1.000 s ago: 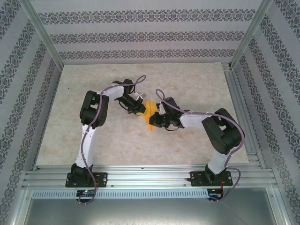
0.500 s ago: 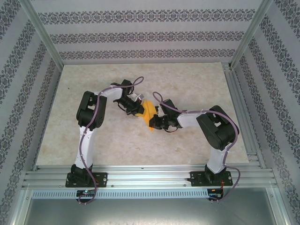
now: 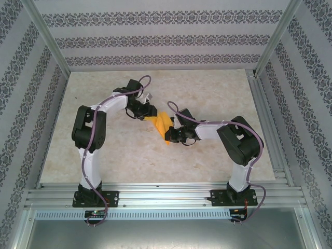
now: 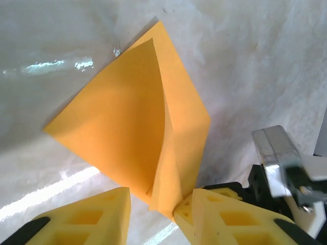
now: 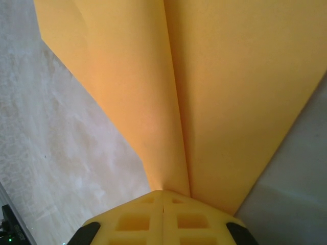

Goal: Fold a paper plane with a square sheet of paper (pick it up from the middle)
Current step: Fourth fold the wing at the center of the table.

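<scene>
pale marbled counter (image 3: 104,150) inside patterned walls (image 3: 155,41); right end effector (image 5: 163,195) pinches the orange paper (image 5: 214,92), left end effector (image 4: 152,200) spread

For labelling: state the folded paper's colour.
Orange-yellow; the folded paper shows best in the right wrist view.

Two arms to look at here. The left arm (image 3: 89,166) and the right arm (image 3: 208,129) both have white shells on the long links and chunky black housings at the joints. A purple cable (image 3: 93,148) runs along each. They stand on black base plates (image 3: 93,198). On the left gripper (image 4: 153,196), the fingers (image 4: 87,219) are yellow blocks with square pockets and black corner patches. The right gripper (image 5: 163,193) has the same yellow, pocketed look.
</scene>
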Robot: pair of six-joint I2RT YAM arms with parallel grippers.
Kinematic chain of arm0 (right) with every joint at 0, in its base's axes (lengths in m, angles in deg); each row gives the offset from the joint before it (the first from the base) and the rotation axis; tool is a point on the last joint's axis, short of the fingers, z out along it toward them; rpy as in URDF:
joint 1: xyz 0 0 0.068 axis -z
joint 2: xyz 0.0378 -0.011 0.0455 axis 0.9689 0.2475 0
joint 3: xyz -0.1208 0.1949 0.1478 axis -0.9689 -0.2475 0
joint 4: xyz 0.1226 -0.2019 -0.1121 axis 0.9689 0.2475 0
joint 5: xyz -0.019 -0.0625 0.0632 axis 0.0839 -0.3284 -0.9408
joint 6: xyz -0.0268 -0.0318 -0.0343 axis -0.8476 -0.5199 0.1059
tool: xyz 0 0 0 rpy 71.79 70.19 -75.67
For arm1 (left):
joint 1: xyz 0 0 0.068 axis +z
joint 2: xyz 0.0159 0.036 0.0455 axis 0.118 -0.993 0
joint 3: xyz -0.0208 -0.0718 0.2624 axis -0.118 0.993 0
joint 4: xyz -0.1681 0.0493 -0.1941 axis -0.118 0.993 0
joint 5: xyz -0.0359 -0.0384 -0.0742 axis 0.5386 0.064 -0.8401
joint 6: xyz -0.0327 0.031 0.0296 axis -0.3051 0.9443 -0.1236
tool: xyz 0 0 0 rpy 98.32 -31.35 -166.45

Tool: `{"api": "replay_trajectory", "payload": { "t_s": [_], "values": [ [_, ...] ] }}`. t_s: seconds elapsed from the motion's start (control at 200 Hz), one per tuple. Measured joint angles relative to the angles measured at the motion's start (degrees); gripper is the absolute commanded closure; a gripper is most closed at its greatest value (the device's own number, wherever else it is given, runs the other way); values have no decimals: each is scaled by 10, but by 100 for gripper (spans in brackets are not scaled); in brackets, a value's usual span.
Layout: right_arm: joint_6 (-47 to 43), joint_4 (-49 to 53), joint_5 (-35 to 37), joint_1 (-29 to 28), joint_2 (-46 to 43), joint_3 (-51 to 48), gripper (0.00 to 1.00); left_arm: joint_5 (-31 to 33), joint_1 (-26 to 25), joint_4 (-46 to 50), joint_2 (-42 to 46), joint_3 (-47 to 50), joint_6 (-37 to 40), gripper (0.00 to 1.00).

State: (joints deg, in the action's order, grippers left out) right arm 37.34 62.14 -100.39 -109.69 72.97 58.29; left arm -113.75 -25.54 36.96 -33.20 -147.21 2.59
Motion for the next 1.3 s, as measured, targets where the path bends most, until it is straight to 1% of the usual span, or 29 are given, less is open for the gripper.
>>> {"api": "replay_trajectory", "payload": {
  "t_s": [0.12,0.205,0.335,0.485,0.644,0.759,1.009,1.299],
  "values": [
    [0,4,0,0,1,3,96,12,-3,-47,68,67,-49,87],
    [0,4,0,0,1,3,96,13,-16,-73,83,80,-85,94],
    [0,4,-1,0,2,3,96,15,-52,-111,68,80,-126,99],
    [0,3,-2,0,2,3,96,21,-80,-144,31,80,-174,100],
    [1,-5,-4,-1,5,3,96,28,-88,-172,-6,80,-203,100],
    [2,-10,-6,-1,7,3,96,30,-89,-186,-24,80,-210,100],
    [5,-14,-9,-1,8,3,96,30,-90,-213,-43,80,-207,98],
    [5,-14,-8,-1,8,3,96,25,-90,-226,-57,80,-162,98]
  ]
}}
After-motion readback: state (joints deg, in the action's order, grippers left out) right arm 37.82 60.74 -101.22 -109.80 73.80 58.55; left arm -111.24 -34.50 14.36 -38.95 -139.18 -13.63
